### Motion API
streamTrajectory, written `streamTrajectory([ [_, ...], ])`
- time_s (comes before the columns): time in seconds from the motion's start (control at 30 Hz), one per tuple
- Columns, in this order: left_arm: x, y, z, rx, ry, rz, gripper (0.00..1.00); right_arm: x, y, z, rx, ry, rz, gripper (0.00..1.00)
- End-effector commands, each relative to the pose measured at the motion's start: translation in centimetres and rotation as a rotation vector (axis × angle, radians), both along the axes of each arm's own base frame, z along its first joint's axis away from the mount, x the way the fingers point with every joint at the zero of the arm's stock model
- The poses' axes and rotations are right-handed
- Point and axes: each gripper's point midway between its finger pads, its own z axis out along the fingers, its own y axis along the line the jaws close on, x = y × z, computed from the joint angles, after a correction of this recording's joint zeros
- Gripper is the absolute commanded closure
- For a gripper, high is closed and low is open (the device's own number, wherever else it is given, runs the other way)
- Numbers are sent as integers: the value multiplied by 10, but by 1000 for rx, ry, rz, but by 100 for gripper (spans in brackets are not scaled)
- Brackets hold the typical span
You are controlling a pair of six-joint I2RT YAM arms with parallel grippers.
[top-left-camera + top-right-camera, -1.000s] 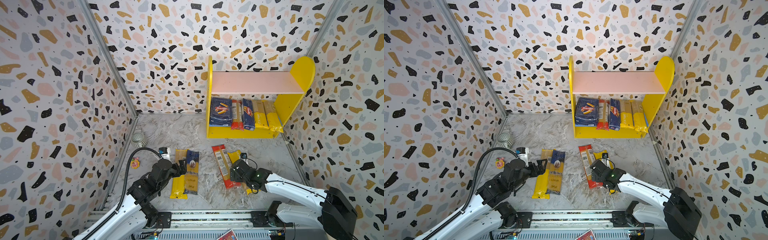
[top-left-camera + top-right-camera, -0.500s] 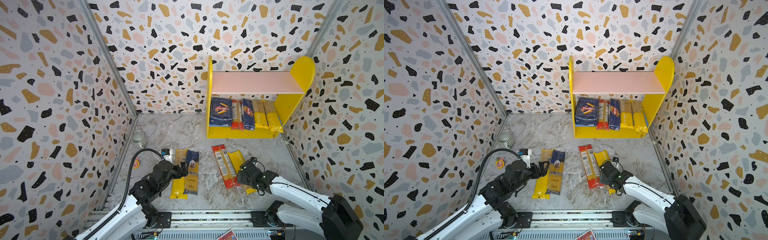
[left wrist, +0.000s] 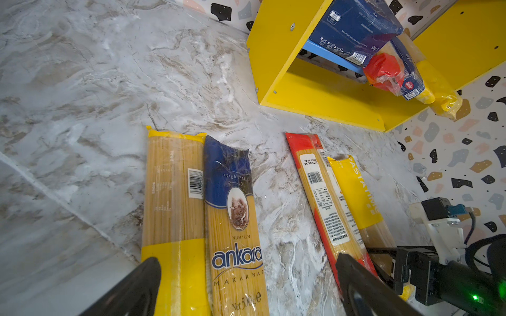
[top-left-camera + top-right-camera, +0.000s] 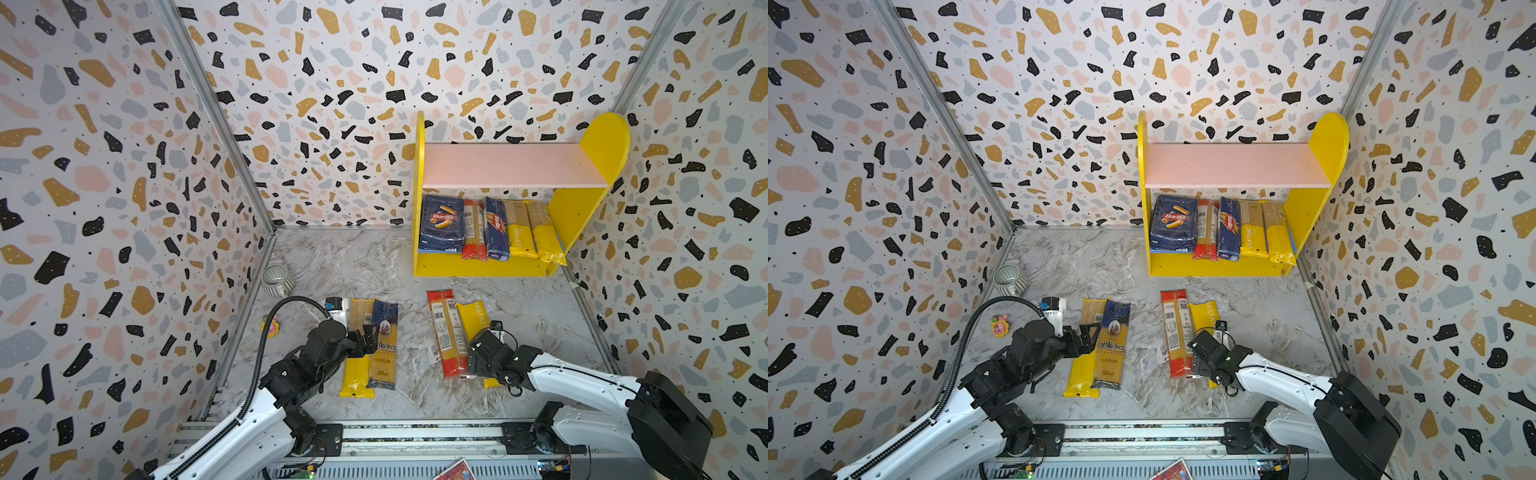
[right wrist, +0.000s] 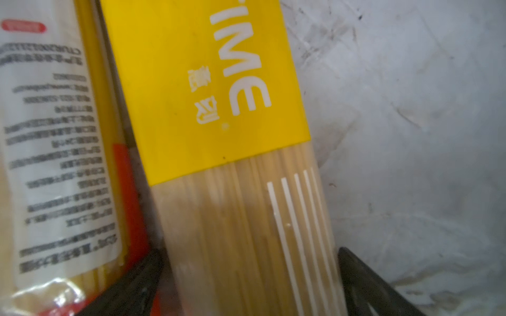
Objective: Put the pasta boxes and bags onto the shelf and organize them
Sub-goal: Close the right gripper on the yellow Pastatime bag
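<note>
The shelf (image 4: 498, 266) stands at the back right. On its lower board lie the wide pasta box (image 4: 441, 224), a red bag (image 4: 473, 232), the narrow pasta box (image 4: 496, 228) and two yellow bags (image 4: 519, 232). On the floor lie a yellow-ended bag (image 4: 355, 374), the blue ankara bag (image 3: 235, 219), a red-orange bag (image 4: 446, 332) and another yellow bag (image 5: 208, 82). My left gripper (image 3: 247, 262) hangs open over the ankara bag. My right gripper (image 5: 250, 254) is open, a finger on each side of the yellow bag by the red-orange one.
A grey ribbed cup (image 4: 277, 279) and a small toy (image 4: 270, 326) sit by the left wall. Patterned walls close in three sides. A metal rail (image 4: 415, 432) runs along the front edge.
My right gripper has shifted toward the front and come down astride the yellow bag. The left gripper has edged slightly right over the ankara bag. The lower end of the red-orange bag has swung left.
</note>
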Motion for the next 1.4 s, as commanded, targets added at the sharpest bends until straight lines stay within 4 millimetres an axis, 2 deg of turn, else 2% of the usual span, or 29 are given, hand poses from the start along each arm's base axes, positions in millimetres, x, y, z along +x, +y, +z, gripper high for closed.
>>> streamTrajectory([
  [0.0,3,-2,8,-16,-33,-5,0,-14,16,-12,33,77,58,1],
  [0.37,5,-1,14,-8,-32,6,0,-17,48,-15,80,98,180,1],
  [0.67,5,0,13,-5,-30,13,1,-18,56,-14,101,105,218,1],
  [0.93,5,1,10,-2,-25,16,0,-16,76,2,204,91,291,1],
  [1.03,4,2,8,-1,-21,19,0,-12,71,9,178,79,281,1],
  [1.2,3,3,8,-13,-23,24,1,-10,46,15,101,74,219,1],
  [1.37,2,4,9,-12,-31,25,0,-14,37,24,108,62,190,1],
])
